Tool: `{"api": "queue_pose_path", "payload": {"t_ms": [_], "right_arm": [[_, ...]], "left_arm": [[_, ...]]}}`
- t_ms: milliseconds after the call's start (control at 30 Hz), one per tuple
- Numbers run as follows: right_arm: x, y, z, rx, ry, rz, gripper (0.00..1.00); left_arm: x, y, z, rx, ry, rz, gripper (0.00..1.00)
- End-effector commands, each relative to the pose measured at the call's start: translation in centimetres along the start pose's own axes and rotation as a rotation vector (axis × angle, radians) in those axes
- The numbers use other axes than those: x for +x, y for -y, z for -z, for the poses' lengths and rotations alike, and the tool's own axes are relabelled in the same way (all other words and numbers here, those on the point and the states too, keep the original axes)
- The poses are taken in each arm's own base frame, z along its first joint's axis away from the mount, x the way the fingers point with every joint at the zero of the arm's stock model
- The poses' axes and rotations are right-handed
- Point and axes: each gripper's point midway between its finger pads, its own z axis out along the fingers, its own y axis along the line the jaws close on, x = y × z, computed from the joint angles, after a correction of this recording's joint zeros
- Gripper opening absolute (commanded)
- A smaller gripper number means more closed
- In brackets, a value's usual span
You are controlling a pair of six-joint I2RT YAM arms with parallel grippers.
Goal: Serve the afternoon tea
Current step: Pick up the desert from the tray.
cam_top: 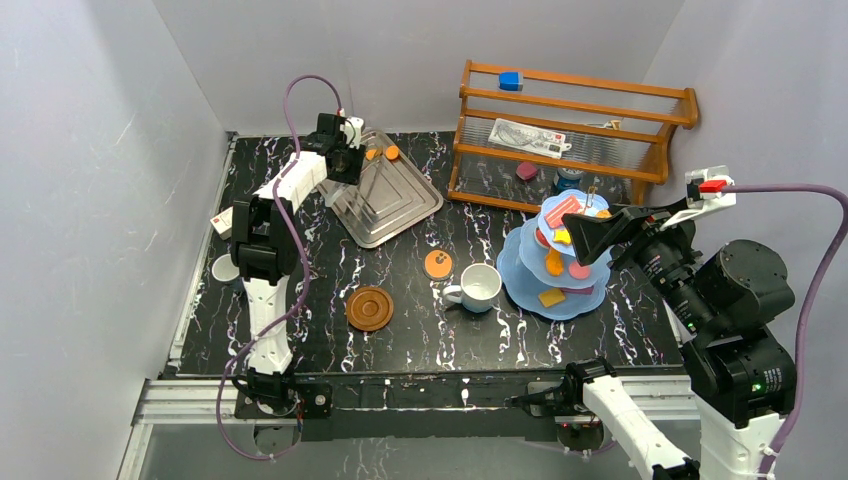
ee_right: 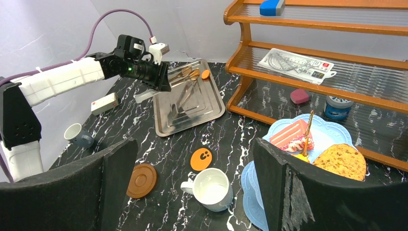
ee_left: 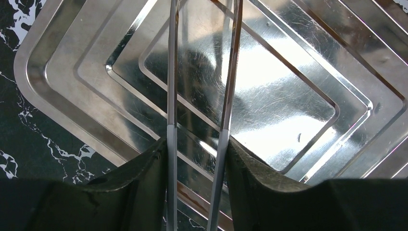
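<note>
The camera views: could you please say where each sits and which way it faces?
Top external: above and behind the bases, looking down at the table; left arm, right arm show.
Left wrist: above the tray, facing down; left fingers clamp the tongs.
Right wrist: beside the stand, facing the left arm; open right fingers show.
Shared: all three show the tray.

No words or numbers can be read. The packet (ee_right: 296, 65), upper right of the right wrist view, carries print too small to read. The white box (ee_right: 104, 103), at left, has an illegible red label.
</note>
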Motion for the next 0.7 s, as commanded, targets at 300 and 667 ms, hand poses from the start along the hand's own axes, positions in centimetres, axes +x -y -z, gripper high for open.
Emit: {"api": "queue_pose_path", "payload": {"t_ms": [300, 667], "right_arm": [[-1.8, -0.5, 0.7, -0.012, 0.067, 0.017, 0.99], [-2.1, -0.6, 1.1, -0.013, 0.079, 0.029, 0.99]], "left_arm": [[-3.7, -0.1, 3.5, -0.004, 0.101, -0.009, 0.34], [-3.4, 1.5, 8.0, 0.049, 0.138, 0.010, 0.27]]}}
